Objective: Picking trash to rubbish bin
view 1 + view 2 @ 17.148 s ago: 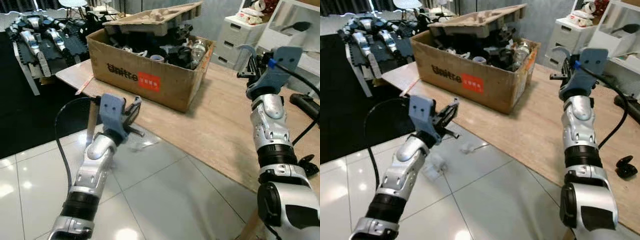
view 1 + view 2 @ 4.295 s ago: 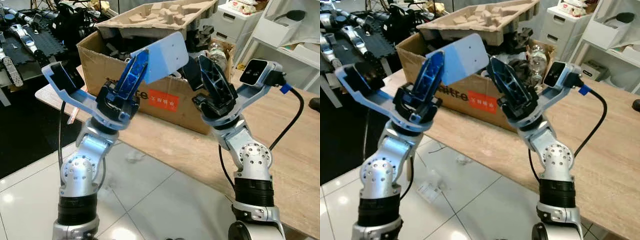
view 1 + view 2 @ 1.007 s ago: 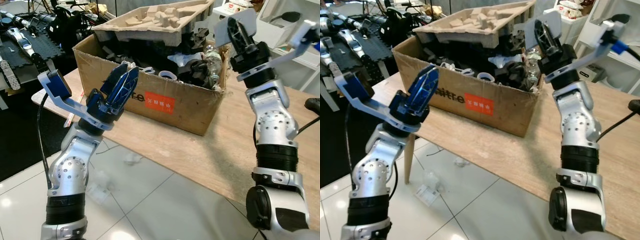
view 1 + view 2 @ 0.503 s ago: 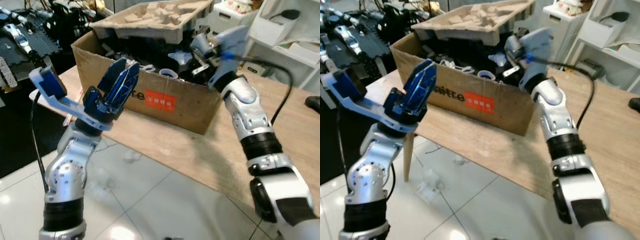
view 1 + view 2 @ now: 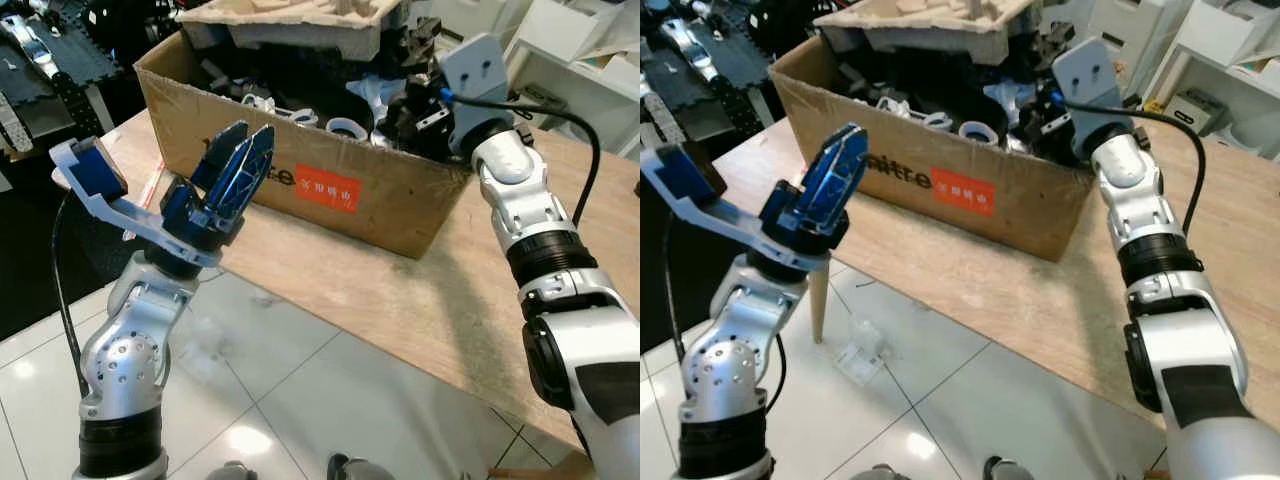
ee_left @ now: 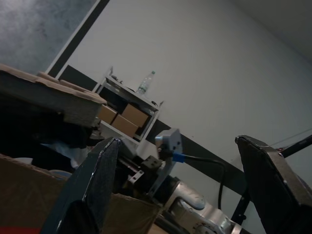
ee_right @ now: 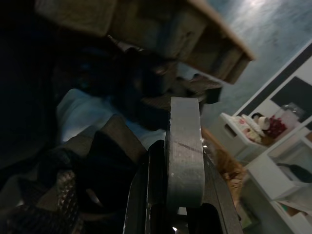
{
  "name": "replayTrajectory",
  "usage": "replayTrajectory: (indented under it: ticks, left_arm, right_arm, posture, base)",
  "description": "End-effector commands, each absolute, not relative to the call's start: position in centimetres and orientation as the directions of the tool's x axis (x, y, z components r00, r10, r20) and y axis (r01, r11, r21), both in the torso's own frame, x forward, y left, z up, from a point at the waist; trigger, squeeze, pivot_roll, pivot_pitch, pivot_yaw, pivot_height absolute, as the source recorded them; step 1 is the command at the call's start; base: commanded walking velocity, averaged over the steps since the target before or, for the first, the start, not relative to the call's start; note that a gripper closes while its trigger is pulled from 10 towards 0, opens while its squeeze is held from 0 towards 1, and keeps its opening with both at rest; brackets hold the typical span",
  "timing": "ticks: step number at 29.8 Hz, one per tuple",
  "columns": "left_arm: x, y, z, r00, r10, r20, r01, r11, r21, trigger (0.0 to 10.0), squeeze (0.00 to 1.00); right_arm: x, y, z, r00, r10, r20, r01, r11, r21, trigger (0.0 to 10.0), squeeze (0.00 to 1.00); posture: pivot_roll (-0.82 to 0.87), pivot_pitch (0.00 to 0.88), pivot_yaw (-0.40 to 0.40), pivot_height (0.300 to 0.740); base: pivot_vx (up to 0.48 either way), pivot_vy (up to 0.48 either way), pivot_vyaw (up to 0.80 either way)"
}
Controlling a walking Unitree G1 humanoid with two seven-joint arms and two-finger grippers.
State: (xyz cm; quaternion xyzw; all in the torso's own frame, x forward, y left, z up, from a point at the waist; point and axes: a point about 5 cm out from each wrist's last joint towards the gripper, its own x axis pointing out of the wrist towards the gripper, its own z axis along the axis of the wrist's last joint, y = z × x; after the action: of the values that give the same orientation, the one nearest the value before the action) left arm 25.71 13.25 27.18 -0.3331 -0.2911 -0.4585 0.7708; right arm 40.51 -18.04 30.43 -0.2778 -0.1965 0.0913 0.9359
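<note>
- Right hand [image 5: 415, 100]: since a second ago it has swung down from above the cardboard box [image 5: 330, 190] and now reaches over the box's right rim into the contents.
- Right hand, grip: in the right wrist view its fingers [image 7: 184, 146] lie pressed flat together with no gap; a pale flat piece seen edge-on lies along them, but whether it is clamped cannot be told.
- Left hand [image 5: 238, 170]: raised in front of the box's printed front wall, fingers pointing up. In the left wrist view the two fingers [image 6: 95, 185] stand wide apart with nothing between them.
- Cardboard box: brown, red label on the front, standing on the wooden surface [image 5: 400, 290] near its left end; serves here as the bin.
- Box contents: dark parts, white rings [image 5: 345, 127] and a pale wrapper [image 7: 85, 114], topped by a moulded pulp tray [image 5: 290, 25] across the back.
- Trash on floor: a crumpled clear wrapper [image 5: 862, 352] lies on the white tiled floor [image 5: 940, 400] below the surface's front edge, beneath and well apart from the left hand; a smaller pale scrap [image 5: 262, 300] lies on the tiles nearer the surface edge.
- Surroundings: white shelving [image 5: 1230, 50] stands beyond the surface to the right; silver-and-black robot arms lie on a dark-topped table to the far left.
</note>
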Motion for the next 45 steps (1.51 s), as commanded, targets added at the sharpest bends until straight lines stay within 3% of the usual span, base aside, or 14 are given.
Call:
replayTrajectory:
  ticks: [1, 2, 3, 11, 17, 18, 19, 20, 34, 39, 45]
  left_arm:
    - [25.4, 13.2, 27.6, 0.388, -0.530, 0.755, 0.911, 0.347, -0.224, 10.0, 0.00]
    - [25.4, 13.1, 27.6, 0.388, -0.530, 0.754, 0.911, 0.345, -0.226, 10.0, 0.00]
    - [25.3, 13.1, 27.6, 0.386, -0.531, 0.754, 0.913, 0.340, -0.227, 10.0, 0.00]
    - [25.4, 12.9, 27.4, 0.386, -0.530, 0.755, 0.913, 0.335, -0.232, 10.0, 0.00]
    - [25.5, 12.8, 27.4, 0.381, -0.528, 0.759, 0.915, 0.333, -0.227, 10.0, 0.00]
    - [25.5, 12.9, 27.4, 0.380, -0.526, 0.761, 0.915, 0.334, -0.227, 10.0, 0.00]
    - [25.5, 12.9, 27.4, 0.380, -0.526, 0.761, 0.915, 0.334, -0.227, 10.0, 0.00]
    - [25.7, 12.8, 27.5, 0.379, -0.525, 0.762, 0.915, 0.334, -0.225, 10.0, 0.00]
    - [26.1, 12.7, 27.8, 0.362, -0.521, 0.773, 0.920, 0.333, -0.206, 10.0, 0.00]
    - [26.1, 12.6, 27.8, 0.357, -0.522, 0.775, 0.922, 0.331, -0.201, 10.0, 0.00]
    - [26.2, 12.7, 27.9, 0.348, -0.526, 0.776, 0.925, 0.330, -0.190, 10.0, 0.00]
  right_arm:
    - [40.8, -17.9, 28.1, 0.935, 0.299, 0.191, -0.134, 0.796, -0.591, 6.5, 0.00]
    - [40.9, -17.7, 27.5, 0.937, 0.312, 0.154, -0.164, 0.787, -0.595, 6.5, 0.00]
    - [40.9, -17.4, 26.7, 0.935, 0.338, 0.104, -0.207, 0.763, -0.613, 10.0, 0.00]
    - [40.7, -16.5, 24.7, 0.882, 0.465, -0.070, -0.403, 0.671, -0.622, 10.0, 0.00]
    - [40.9, -17.5, 25.7, 0.907, 0.420, -0.040, -0.353, 0.703, -0.618, 10.0, 0.00]
    - [40.9, -17.9, 26.3, 0.915, 0.403, -0.018, -0.330, 0.721, -0.609, 10.0, 0.18]
    - [40.9, -17.9, 26.3, 0.915, 0.403, -0.018, -0.330, 0.721, -0.609, 10.0, 0.18]
    - [41.0, -18.4, 27.3, 0.921, 0.388, 0.028, -0.300, 0.753, -0.586, 10.0, 1.00]
    - [40.0, -19.0, 31.6, 0.862, 0.475, 0.174, -0.333, 0.792, -0.512, 10.0, 1.00]
    - [39.2, -18.8, 33.0, 0.801, 0.544, 0.248, -0.413, 0.803, -0.429, 10.0, 1.00]
    - [37.6, -18.5, 32.6, 0.704, 0.671, 0.232, -0.563, 0.727, -0.392, 10.0, 0.98]
  posture:
    - [0.07, 0.186, -0.038, 0.740]
    - [0.07, 0.186, -0.038, 0.740]
    - [0.06, 0.182, -0.038, 0.740]
    - [0.05, 0.165, -0.044, 0.740]
    - [0.05, 0.153, -0.051, 0.740]
    - [0.04, 0.147, -0.053, 0.740]
    - [0.04, 0.147, -0.053, 0.740]
    - [0.04, 0.143, -0.053, 0.740]
    - [0.04, 0.115, -0.054, 0.740]
    - [0.04, 0.107, -0.052, 0.740]
    - [0.04, 0.090, -0.047, 0.740]
  base:
    - [0.000, 0.000, 0.00]
    - [0.000, 0.000, 0.00]
    - [0.000, 0.000, 0.00]
    - [0.000, 0.000, 0.00]
    - [0.000, 0.000, 0.00]
    - [0.000, 0.000, 0.00]
    - [0.000, 0.000, 0.00]
    - [0.000, 0.000, 0.00]
    - [0.000, 0.000, 0.00]
    - [0.000, 0.000, 0.00]
    - [0.000, 0.000, 0.00]
